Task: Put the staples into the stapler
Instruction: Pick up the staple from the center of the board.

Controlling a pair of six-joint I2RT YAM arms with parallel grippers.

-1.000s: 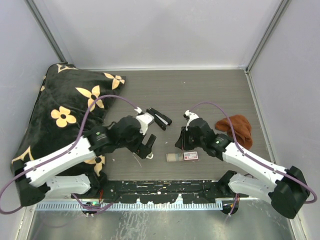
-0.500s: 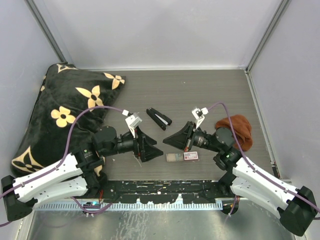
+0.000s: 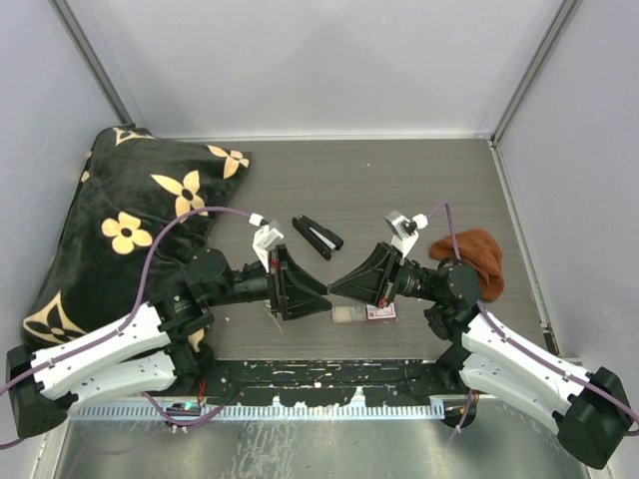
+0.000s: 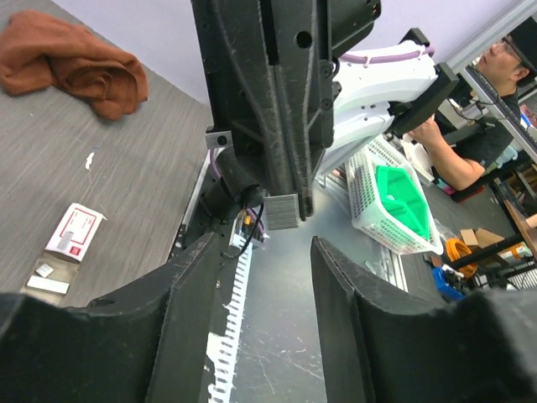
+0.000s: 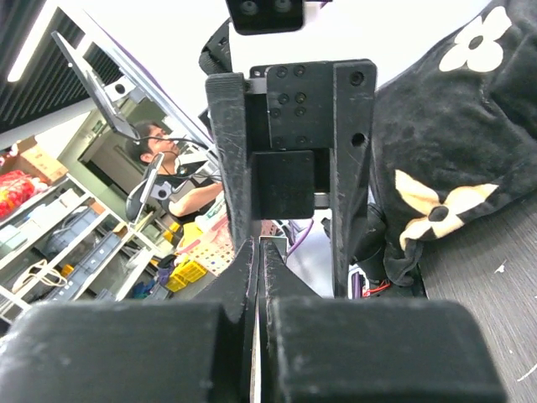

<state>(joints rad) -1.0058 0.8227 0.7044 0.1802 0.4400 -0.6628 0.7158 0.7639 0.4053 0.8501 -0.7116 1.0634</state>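
Left wrist view: the right jaws pinch the staples (image 4: 283, 211) tight; the half-open, empty left jaws could knock them loose.

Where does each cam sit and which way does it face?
Top external: above and behind the bases, looking down at the table; both arms, left gripper facing right gripper.
Left wrist: looks rightward; own fingers frame the right gripper.
Right wrist: looks leftward; own shut fingers, left gripper, pillow behind.
Shared: top and left wrist both show the staple box.

Black stapler (image 3: 318, 238), flowered black cushion (image 3: 120, 195), rust cloth (image 3: 475, 255)
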